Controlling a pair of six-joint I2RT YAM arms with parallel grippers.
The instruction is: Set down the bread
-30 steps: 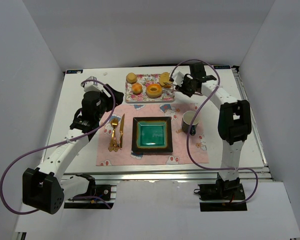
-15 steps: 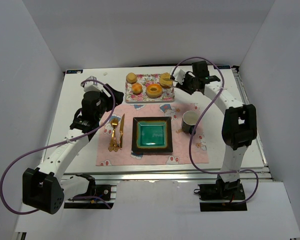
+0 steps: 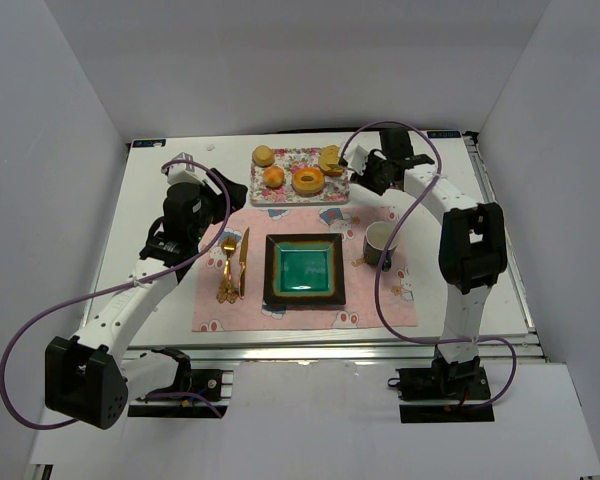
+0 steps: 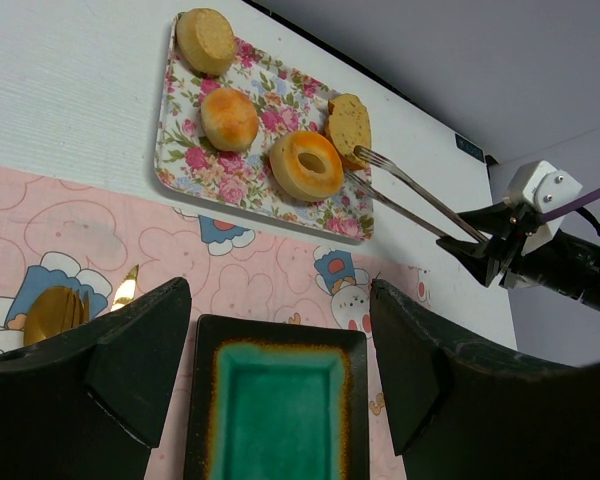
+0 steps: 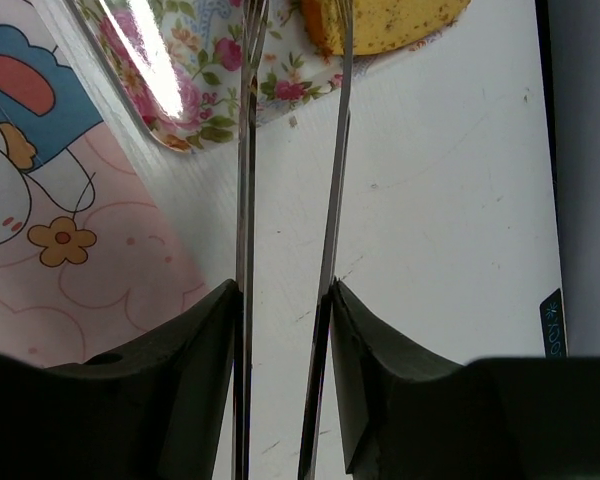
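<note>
The bread (image 3: 330, 158) is a golden-brown speckled piece at the right end of the floral tray (image 3: 280, 192), beside the ring doughnut (image 3: 299, 181). It also shows in the left wrist view (image 4: 348, 122) and at the top of the right wrist view (image 5: 390, 20). My right gripper (image 3: 375, 170) is shut on metal tongs (image 5: 244, 200). Their two arms stand a little apart and their tips reach the bread's edge. I cannot tell whether they pinch it. My left gripper (image 4: 278, 300) is open and empty, above the pink placemat (image 3: 380, 300) left of the plate.
A dark square plate (image 3: 272, 270) with a teal middle sits on the placemat. Gold cutlery (image 3: 230, 265) lies to its left and a mug (image 3: 378, 243) stands to its right. Two orange buns (image 3: 264, 155) (image 3: 274, 177) sit on the tray's left half.
My right arm swung a little outward and came back, with the tongs still pointing at the bread. The bread stays on the tray. The left arm has not moved.
</note>
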